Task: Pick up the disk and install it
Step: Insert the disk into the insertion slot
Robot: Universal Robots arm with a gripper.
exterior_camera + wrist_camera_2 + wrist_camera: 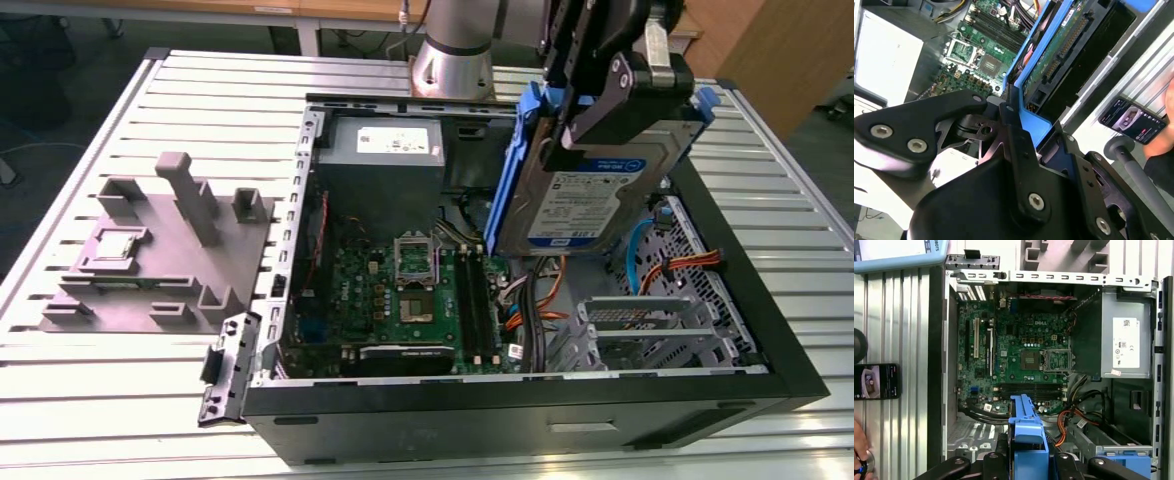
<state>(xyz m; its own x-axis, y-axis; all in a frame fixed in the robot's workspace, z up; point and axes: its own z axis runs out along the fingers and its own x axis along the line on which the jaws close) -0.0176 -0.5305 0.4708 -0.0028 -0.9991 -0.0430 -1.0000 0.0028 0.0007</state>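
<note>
Currently: disk point(651, 160) clamped in end effector point(597, 122), above the open case point(534, 420).
Grey metal body, white-and-blue label point(577, 222), blue carrier point(505, 190) around the edges. Disk hangs on edge, long axis near vertical, label face toward the exterior view.

We see the computer case point(534, 410) lying open on the table point(134, 400), with the fixture point(160, 260) beside it at the exterior view's left. Inside, the power supply point(383, 150) sits far, the motherboard point(400, 290) before it, and the drive bay point(647, 325) near, at the exterior view's right. Above them the disk point(587, 205) hangs clamped in the gripper point(603, 110).
</note>
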